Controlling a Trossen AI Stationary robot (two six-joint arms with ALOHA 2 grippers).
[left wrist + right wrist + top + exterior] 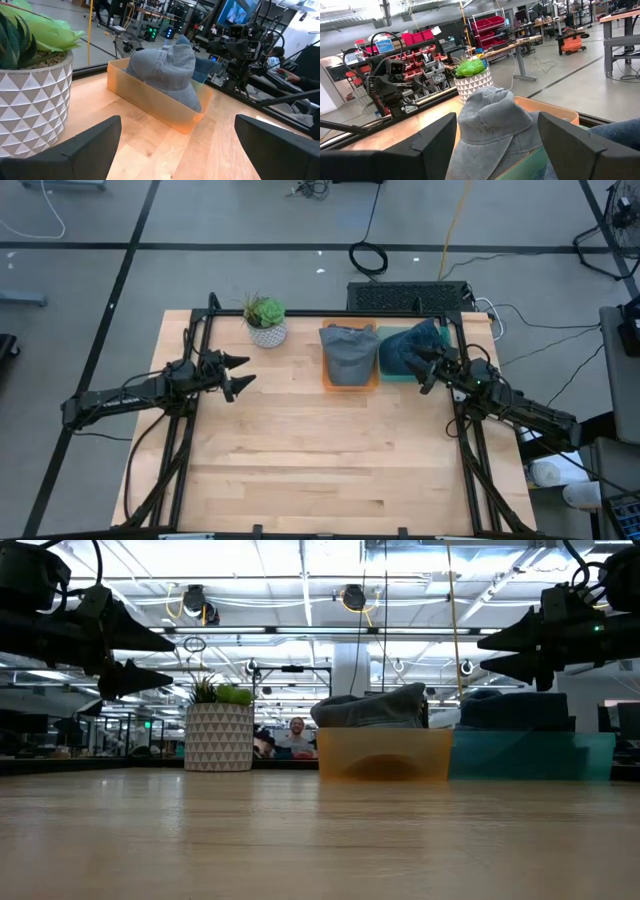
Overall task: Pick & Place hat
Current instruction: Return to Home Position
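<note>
Cap (348,352) in orange bin (350,385), upper centre | right fingers (435,145) wide, empty, nearer, to its right | left fingers (90,145) wide, empty, well left

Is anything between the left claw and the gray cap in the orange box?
Nothing visible. Bare table lies between the open left gripper and the orange bin, where the gray cap sits. The potted plant stands off to the side, out of that line. The right gripper hovers by the teal bin.

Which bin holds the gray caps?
The orange bin, nearer the plant pot, piled with gray caps; the teal bin beside it holds dark blue caps.
</note>
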